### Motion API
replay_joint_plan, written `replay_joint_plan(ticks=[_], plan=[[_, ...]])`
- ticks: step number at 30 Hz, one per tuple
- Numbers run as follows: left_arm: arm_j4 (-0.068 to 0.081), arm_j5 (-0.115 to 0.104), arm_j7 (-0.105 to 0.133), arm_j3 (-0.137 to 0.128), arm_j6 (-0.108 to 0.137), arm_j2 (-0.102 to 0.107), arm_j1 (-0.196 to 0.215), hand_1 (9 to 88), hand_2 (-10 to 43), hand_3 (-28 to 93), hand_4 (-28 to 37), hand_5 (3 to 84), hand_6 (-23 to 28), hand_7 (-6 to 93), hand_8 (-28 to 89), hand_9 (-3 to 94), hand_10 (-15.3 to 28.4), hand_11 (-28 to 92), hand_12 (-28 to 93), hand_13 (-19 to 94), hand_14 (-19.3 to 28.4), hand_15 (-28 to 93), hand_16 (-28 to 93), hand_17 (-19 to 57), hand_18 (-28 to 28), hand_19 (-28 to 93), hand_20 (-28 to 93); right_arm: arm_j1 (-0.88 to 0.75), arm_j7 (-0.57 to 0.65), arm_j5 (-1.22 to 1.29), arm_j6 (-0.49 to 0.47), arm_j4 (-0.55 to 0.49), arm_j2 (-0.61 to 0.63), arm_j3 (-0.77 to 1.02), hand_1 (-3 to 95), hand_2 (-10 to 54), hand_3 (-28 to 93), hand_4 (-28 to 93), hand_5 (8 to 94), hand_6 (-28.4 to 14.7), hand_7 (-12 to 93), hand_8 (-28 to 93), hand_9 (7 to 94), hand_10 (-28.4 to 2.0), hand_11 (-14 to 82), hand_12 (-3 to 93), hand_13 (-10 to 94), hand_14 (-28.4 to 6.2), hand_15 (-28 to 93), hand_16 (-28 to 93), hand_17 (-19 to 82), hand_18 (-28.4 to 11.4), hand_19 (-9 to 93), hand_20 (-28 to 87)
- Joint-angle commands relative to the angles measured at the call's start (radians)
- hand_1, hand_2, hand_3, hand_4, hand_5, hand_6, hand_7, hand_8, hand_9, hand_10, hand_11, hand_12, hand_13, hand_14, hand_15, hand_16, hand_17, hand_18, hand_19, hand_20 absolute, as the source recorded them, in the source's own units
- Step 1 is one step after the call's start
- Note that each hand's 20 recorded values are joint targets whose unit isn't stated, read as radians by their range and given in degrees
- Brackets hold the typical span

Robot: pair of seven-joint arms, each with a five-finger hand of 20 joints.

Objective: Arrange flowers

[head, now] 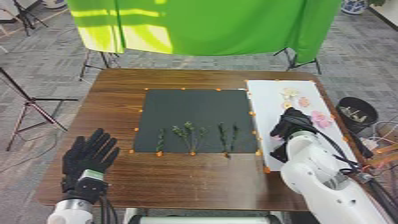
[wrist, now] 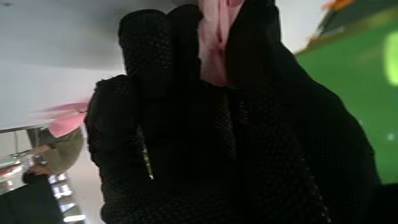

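A pink flower (wrist: 214, 55) is pinched by the fingers of the right hand (head: 293, 123) at the white sheet (head: 267, 95); the left hand's (head: 87, 154) fingers are held straight. Green stems (head: 189, 132) are laid on the black mat (head: 194, 107).

Finishes: mostly matt, some sheen.
Table (head: 213, 187) brown wood, grained, soft sheen; dark mat (head: 191, 112) matt, smooth; white sheet (head: 269, 100) smooth, paper-like. Green drape (head: 213, 25) cloth, loosely folded. Left hand (head: 87, 154) and right hand (head: 294, 121) in black fabric, matt; the right's weave rough, netted close up. Right arm (head: 322, 172) white, smooth, faintly glossy, plastic-looking. Pink petal (wrist: 214, 47) thin, creased, cloth or paper, can't tell which. Floor (head: 51, 55) matt, carpet-like.
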Motion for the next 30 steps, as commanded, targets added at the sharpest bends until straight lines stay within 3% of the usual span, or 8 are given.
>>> replay_joint_plan(ticks=[1,8,13,20,22,26,27,30], plan=[[-0.002,0.000,0.005,-0.001,0.000,-0.007,0.012,27.3,15.9,72,-28.3,42.1,11.0,16.4,-9,31.7,16.6,28,10,21,16.6,40,-9,-7.6,14.7,37,9,0.016,-0.130,-0.002,0.097,-0.079,0.025,-0.003,64.4,-9.5,66,-28,78.4,-0.4,33,4,91.4,-11.5,8.7,41.0,71,-9.6,38,42,31,-21.4,83,39],[-0.002,0.005,-0.001,0.000,0.010,-0.011,0.016,27.2,15.8,72,-28.3,42.3,11.0,16.3,-9,31.7,16.5,28,10,21,16.6,40,-9,-7.6,14.7,37,9,0.235,-0.377,0.083,0.045,-0.057,-0.071,-0.167,63.8,-9.5,67,-28,78.0,0.0,34,4,91.1,-10.7,9.1,42.1,71,-9.2,39,43,30,-20.2,82,40],[-0.002,0.008,0.000,0.002,0.018,-0.006,0.016,27.3,15.8,72,-28.3,42.2,10.9,16.4,-9,31.7,16.6,28,10,21,16.6,40,-9,-7.6,14.7,37,9,0.383,-0.518,0.012,-0.024,0.038,-0.173,-0.366,63.3,-9.5,68,-28,77.3,0.4,36,4,90.9,-10.3,9.4,42.5,70,-8.6,39,43,30,-20.2,81,41],[0.001,0.013,-0.012,0.018,0.037,0.017,-0.007,27.3,15.8,72,-28.3,42.2,10.9,16.4,-9,31.7,16.6,28,11,21,16.5,40,-9,-7.6,14.7,37,9,0.450,-0.593,-0.044,-0.065,0.163,-0.319,-0.522,62.7,-9.5,68,-28,76.8,0.5,36,3,90.6,-10.2,9.2,42.0,70,-8.4,39,43,30,-20.2,81,42],[-0.004,0.012,-0.011,0.024,0.058,0.027,-0.013,27.4,15.8,72,-28.3,42.2,11.0,16.4,-9,31.7,16.6,28,11,21,16.5,40,-9,-7.6,14.7,37,10,0.457,-0.608,-0.058,-0.087,0.199,-0.359,-0.541,62.3,-9.5,69,-28,76.7,0.6,37,3,90.5,-10.1,9.2,41.9,70,-8.4,39,43,30,-20.2,81,42],[-0.009,0.021,-0.019,0.032,0.063,0.039,-0.021,27.4,15.9,72,-28.3,42.5,11.1,16.5,-9,31.9,16.7,28,11,21,16.6,40,-9,-7.7,14.8,37,10,0.453,-0.618,-0.124,-0.117,0.275,-0.420,-0.571,60.8,-9.5,69,-28,76.1,0.5,37,2,90.0,-10.3,9.0,41.6,70,-8.7,39,43,30,-20.3,81,42],[-0.007,0.029,-0.030,0.033,0.065,0.040,-0.026,27.4,15.9,72,-28.3,42.5,11.1,16.5,-9,31.9,16.8,28,10,21,16.6,40,-9,-7.7,14.7,37,10,0.453,-0.611,-0.131,-0.116,0.290,-0.428,-0.581,60.8,-9.5,70,-28,76.0,0.5,36,2,89.8,-10.3,8.9,41.5,70,-8.7,39,43,30,-20.3,81,42],[-0.005,0.037,-0.025,0.047,0.078,0.038,-0.040,27.3,15.9,72,-28.3,42.6,11.0,16.5,-9,32.0,16.6,28,10,21,16.5,40,-9,-7.7,14.7,37,10,0.429,-0.621,-0.183,-0.160,0.317,-0.462,-0.565,60.5,-9.5,70,-28,74.9,0.5,36,1,89.2,-10.3,8.5,40.8,69,-8.5,38,42,30,-20.3,81,42]])
